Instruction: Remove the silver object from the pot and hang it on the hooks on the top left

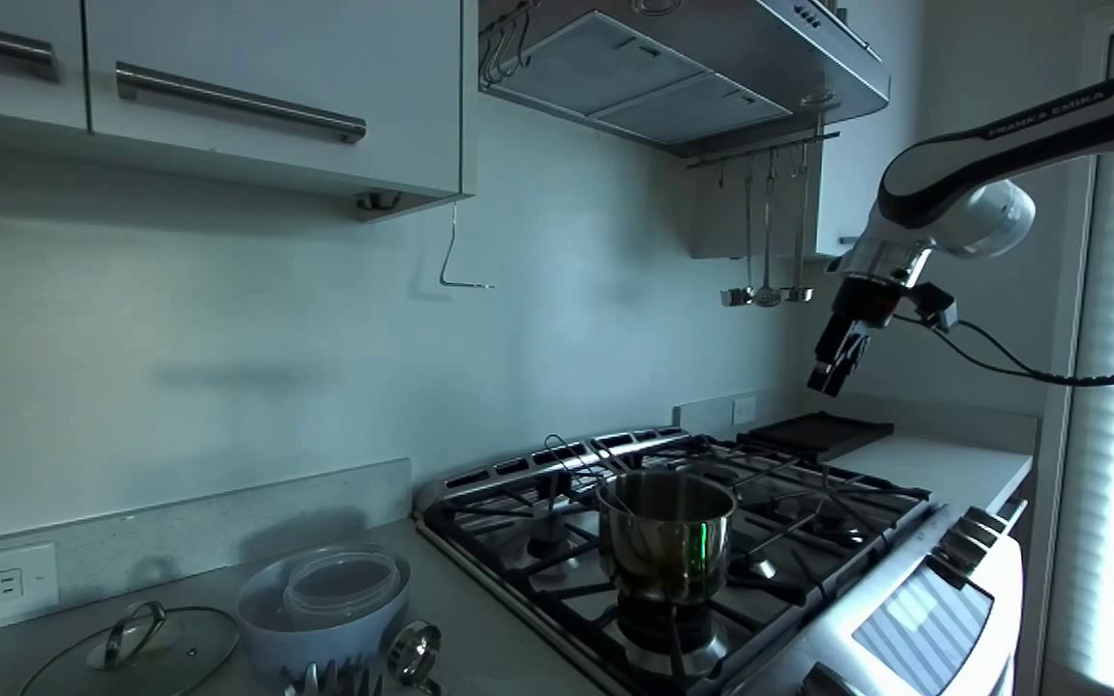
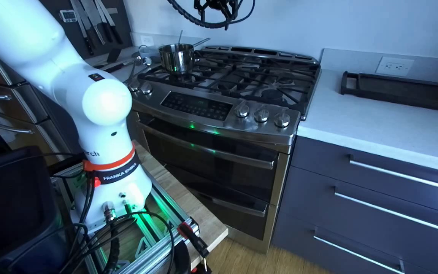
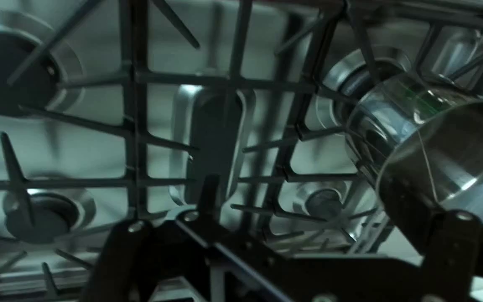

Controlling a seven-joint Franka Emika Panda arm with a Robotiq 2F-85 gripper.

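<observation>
A shiny metal pot [image 1: 668, 536] stands on a front burner; it also shows in an exterior view [image 2: 177, 59] and in the wrist view [image 3: 392, 121]. A thin silver object [image 3: 428, 165] leans inside it; its thin end [image 2: 180, 37] sticks up above the rim in both exterior views. Its shape inside the pot is unclear. Several hooks [image 1: 509, 48] hang at the near end of the range hood. My gripper [image 1: 824, 383] is in the air above the stove, apart from the pot. In the wrist view its fingers [image 3: 312, 205] are wide apart with nothing between them.
Utensils [image 1: 766, 242] hang from a rail beneath the hood [image 1: 654, 72]. A bent wire [image 1: 451, 251] hangs below the cabinet. A white bowl [image 1: 320, 619], a glass lid [image 1: 161, 648] and a ladle [image 1: 414, 652] lie beside the stove. A black griddle [image 2: 405, 91] is on the opposite counter.
</observation>
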